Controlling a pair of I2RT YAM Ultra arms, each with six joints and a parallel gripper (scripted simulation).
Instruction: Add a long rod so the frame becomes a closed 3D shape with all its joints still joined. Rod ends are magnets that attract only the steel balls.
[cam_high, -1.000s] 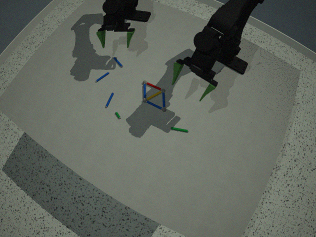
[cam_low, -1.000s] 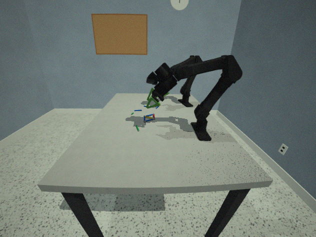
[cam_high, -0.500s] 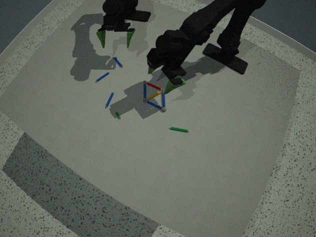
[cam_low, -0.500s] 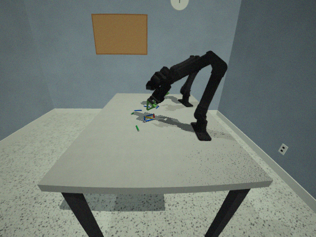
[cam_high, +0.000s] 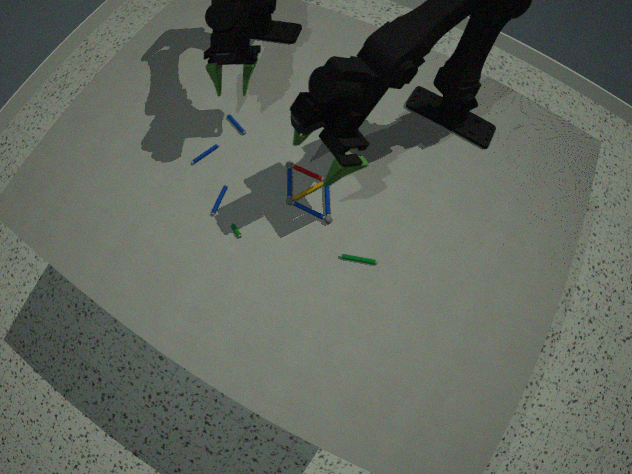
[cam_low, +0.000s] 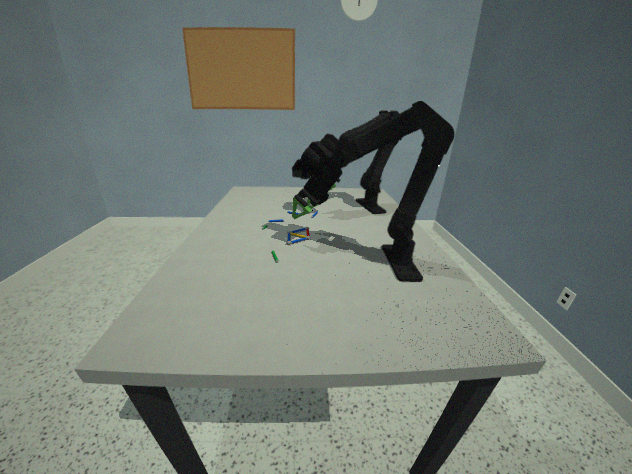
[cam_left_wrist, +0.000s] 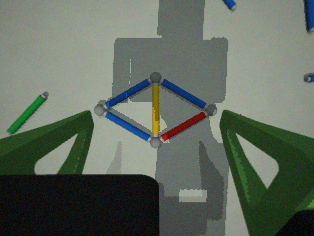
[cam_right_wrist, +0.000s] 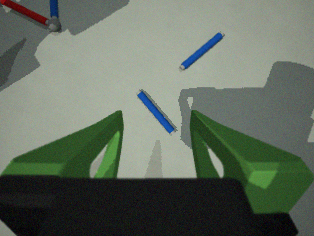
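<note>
Left gripper (cam_high: 311, 163) (cam_low: 302, 213) (cam_left_wrist: 158, 114), above frame (cam_high: 289, 184) (cam_low: 298, 241) (cam_left_wrist: 155, 107) (cam_right_wrist: 25, 12), wide open, empty; right gripper (cam_high: 232, 95) (cam_low: 333, 186) (cam_right_wrist: 157, 112), apart from frame, half open, empty: best squared across blue rod (cam_high: 235, 124) (cam_low: 314, 213) (cam_right_wrist: 156, 112)

Top and exterior views both take in the whole frame, obliquely.

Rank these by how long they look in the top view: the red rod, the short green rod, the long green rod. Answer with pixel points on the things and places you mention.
1. Long green rod (cam_high: 358, 259) (cam_low: 274, 256) (cam_left_wrist: 27, 114)
2. Red rod (cam_high: 307, 172) (cam_low: 307, 232) (cam_left_wrist: 184, 126) (cam_right_wrist: 27, 13)
3. Short green rod (cam_high: 235, 230) (cam_low: 264, 226)
</note>
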